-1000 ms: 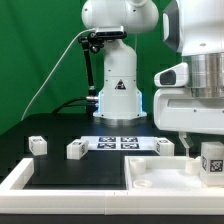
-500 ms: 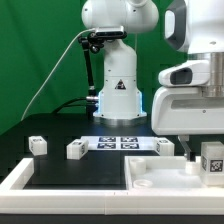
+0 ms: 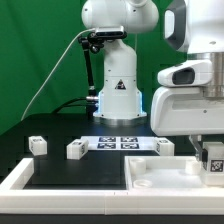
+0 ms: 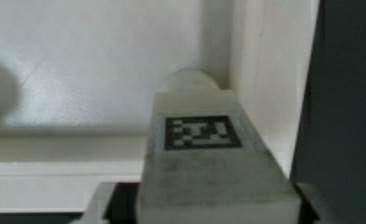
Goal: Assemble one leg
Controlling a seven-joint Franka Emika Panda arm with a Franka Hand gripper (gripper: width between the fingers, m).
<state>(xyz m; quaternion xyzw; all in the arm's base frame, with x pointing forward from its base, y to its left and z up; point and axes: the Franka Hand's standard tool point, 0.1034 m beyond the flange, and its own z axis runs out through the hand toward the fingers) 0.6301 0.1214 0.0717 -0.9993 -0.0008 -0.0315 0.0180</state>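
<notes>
Green backdrop behind, black table [image 3: 70,168] below. From the exterior view's left you've got a first spare leg [image 3: 37,144], a second spare leg [image 3: 77,149], the marker board [image 3: 120,142] with its square tags, a third spare leg [image 3: 165,146], then the white tabletop [image 3: 160,178]. Far right, your gripper [image 3: 211,150] is clamped around the leg [image 3: 213,162] above the tabletop, its black-and-white tag [image 4: 201,132] facing the wrist view.

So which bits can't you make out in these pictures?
- Exterior view: the leg in the gripper is partly cut off by the right edge.
- Wrist view: that leg hides its own far end and part of the tabletop behind it.
</notes>
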